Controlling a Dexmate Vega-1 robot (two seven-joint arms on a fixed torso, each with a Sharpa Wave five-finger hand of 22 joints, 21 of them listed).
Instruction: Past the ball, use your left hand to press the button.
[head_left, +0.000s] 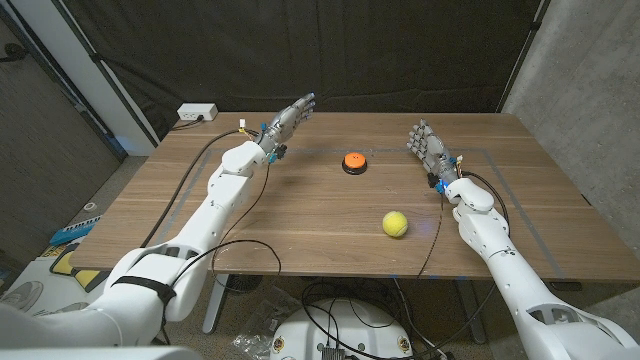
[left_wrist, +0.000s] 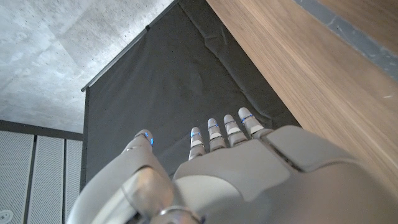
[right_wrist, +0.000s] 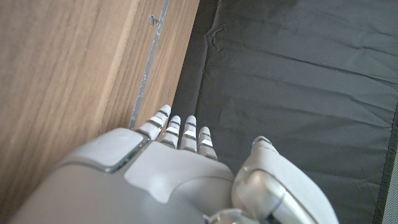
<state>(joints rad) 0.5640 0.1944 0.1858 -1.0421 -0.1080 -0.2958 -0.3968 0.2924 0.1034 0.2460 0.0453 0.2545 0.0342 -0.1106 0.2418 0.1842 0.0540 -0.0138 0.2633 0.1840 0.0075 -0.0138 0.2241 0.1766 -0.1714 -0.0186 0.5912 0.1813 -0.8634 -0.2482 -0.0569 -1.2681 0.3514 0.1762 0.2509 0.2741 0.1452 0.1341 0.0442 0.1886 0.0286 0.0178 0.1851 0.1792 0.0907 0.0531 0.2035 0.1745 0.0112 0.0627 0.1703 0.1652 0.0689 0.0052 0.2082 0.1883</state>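
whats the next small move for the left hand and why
Probably swing the left robot hand toward the robot's right and lower it over the button. The hand is open and raised near the table's far edge, apart from the button, which sits untouched past the ball. The right robot hand holds nothing and stands clear of that path.

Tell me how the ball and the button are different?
The ball is yellow-green and round all over; the button is orange on a flat black base. The ball sits nearer the robot, the button farther back. Both rest on the wooden table, untouched by either hand.
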